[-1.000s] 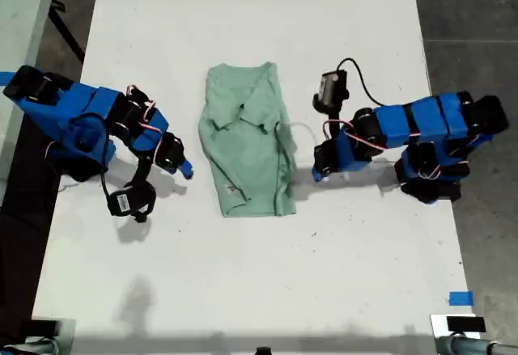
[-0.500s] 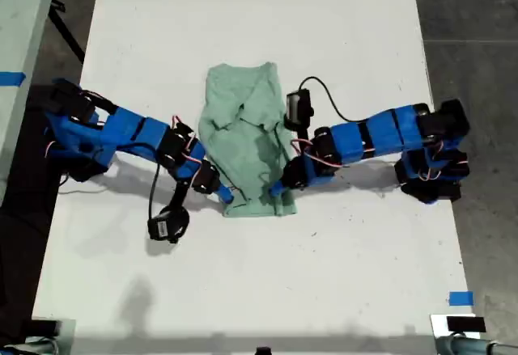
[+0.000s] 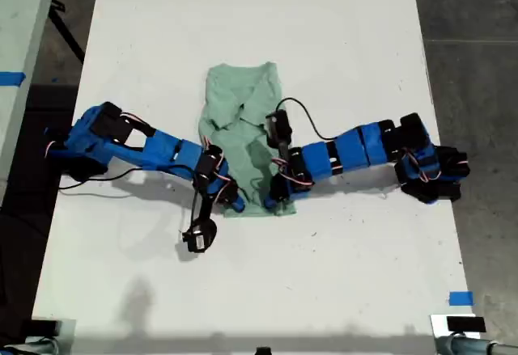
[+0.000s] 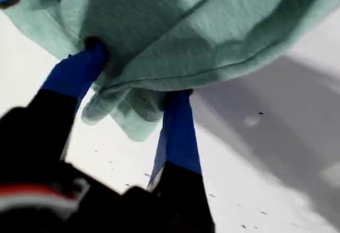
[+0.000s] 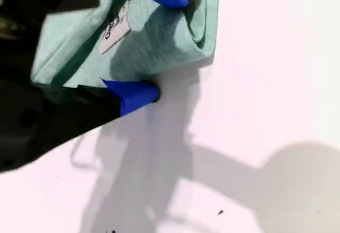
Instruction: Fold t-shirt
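The pale mint-green t-shirt (image 3: 243, 120) lies folded into a narrow strip in the middle of the white table (image 3: 324, 290). My first gripper (image 3: 273, 200) reaches in from the exterior view's right to the strip's lower right corner. In the first wrist view it (image 4: 137, 71) is open, with a bunch of the t-shirt (image 4: 223, 26) and its hem between the blue fingers (image 4: 178, 132). My second gripper (image 3: 233, 203) comes from the exterior view's left to the lower left corner. It (image 5: 169, 42) is open astride that corner of the t-shirt (image 5: 79, 47), beside a white label (image 5: 114, 27).
Both blue arms lie low across the table, their bases near the exterior view's left and right edges. A wrist camera (image 3: 198, 238) hangs below the second gripper and another (image 3: 279, 128) sits over the shirt. Blue tape (image 3: 460, 298) marks the exterior view's lower right.
Both arms have swung inward from beside the shirt. Their grippers now sit at the two lower corners of the strip. The shirt itself has barely shifted.
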`<state>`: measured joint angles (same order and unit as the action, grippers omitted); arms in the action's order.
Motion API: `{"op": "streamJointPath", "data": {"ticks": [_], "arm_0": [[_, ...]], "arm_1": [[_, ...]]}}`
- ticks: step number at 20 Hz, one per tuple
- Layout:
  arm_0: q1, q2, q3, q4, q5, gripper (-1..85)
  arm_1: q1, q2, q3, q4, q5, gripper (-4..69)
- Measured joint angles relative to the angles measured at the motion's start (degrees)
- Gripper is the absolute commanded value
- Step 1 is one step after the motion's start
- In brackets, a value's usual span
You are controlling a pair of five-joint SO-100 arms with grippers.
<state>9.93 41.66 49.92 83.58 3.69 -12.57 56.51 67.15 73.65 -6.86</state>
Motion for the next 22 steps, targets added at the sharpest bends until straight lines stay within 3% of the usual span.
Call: {"op": "streamJointPath", "data": {"ticks": [2,6,14,22], "arm_0": [[-0.7,-1.6,-3.1,0.2,-0.8,0.1],[-1.8,-2.1,-4.4,1.0,-1.6,0.0],[2.1,7.9,-4.1,5.5,-0.9,0.0],[7.3,13.8,-4.0,4.2,-2.0,0.0]], "arm_1": [[-0.3,-3.2,-4.7,-0.2,0.1,-1.0],[-0.4,-4.8,-8.0,0.4,0.1,-1.0],[-0.5,6.9,-10.2,9.0,-1.7,-1.0],[-4.1,9.4,-10.2,8.7,0.1,-1.0]]}}
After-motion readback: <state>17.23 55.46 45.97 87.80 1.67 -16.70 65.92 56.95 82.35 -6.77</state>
